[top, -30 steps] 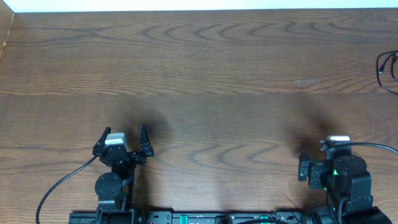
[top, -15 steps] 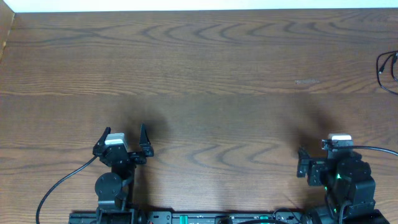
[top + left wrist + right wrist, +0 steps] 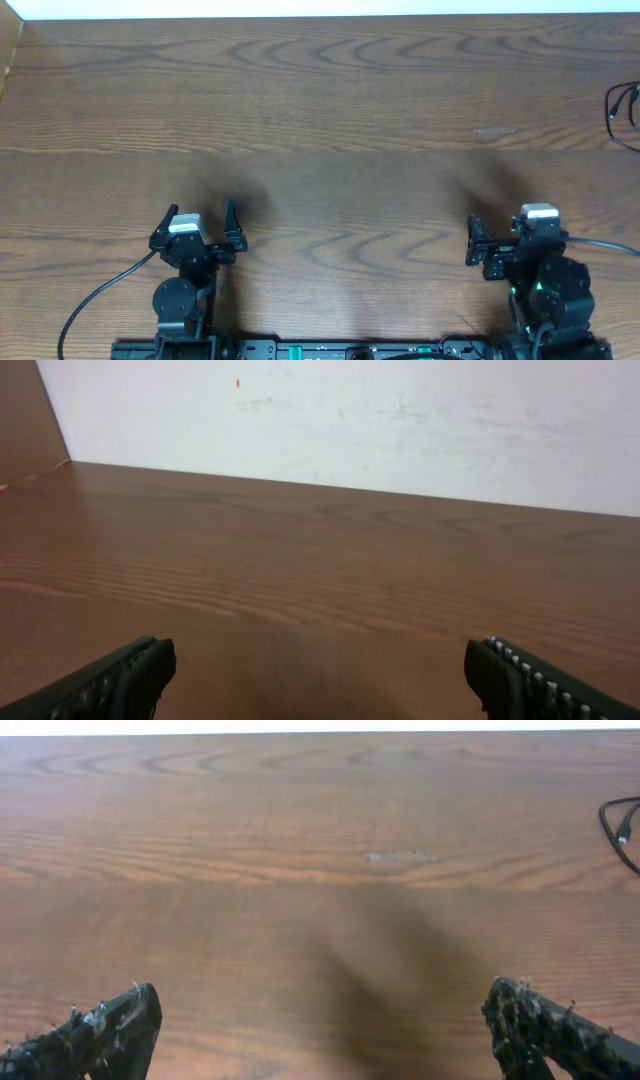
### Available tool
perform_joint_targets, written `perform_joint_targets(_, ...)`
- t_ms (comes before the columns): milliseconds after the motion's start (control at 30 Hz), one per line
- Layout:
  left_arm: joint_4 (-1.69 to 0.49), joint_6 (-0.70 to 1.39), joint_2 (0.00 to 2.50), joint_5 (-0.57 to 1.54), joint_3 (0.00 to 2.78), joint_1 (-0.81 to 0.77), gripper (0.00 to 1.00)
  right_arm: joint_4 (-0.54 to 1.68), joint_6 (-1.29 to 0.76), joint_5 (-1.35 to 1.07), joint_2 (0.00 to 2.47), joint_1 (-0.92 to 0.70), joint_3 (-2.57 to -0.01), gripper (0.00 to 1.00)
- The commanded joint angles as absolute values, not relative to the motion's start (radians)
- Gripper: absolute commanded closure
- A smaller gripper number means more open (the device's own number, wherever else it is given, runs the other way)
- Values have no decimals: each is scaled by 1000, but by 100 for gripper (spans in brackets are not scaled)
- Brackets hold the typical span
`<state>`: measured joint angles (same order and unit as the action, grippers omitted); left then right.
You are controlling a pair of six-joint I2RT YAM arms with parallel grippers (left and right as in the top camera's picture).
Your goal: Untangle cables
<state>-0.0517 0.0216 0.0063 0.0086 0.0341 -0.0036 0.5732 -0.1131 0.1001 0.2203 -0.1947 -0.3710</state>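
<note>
The cable (image 3: 621, 108) lies at the far right edge of the bench (image 3: 330, 90), ahead-right of the nearer right jaws, spread empty like the left jaws.

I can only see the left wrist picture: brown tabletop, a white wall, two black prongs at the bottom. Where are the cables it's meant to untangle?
Observer: Outside your view. The overhead camera shows a thin black cable at the far right edge of the table, partly cut off by the frame.
Visitor: Is the other arm near it?
Observer: No. The right gripper is open and empty, with bare wood between it and the cable.
Visitor: Any white cable?
Observer: None shows in any view.
</note>
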Motion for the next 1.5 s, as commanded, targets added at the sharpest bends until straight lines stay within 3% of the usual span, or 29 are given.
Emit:
perform_joint_targets(0, -72, 12, 4, -12, 4, 0, 2, 564, -161, 94, 153, -190, -324, 1)
perform_joint_targets(267, -72, 11, 4, -12, 4, 0, 2, 426, -171, 17, 6, -111, -202, 1)
perform_joint_targets(1100, -72, 11, 4, -11, 4, 0, 2, 70, -159, -30, 6, -13, -5, 4)
perform_joint_targets(1467, -72, 11, 4, -12, 4, 0, 2, 72, 26, -29, 6, -13, -5, 1)
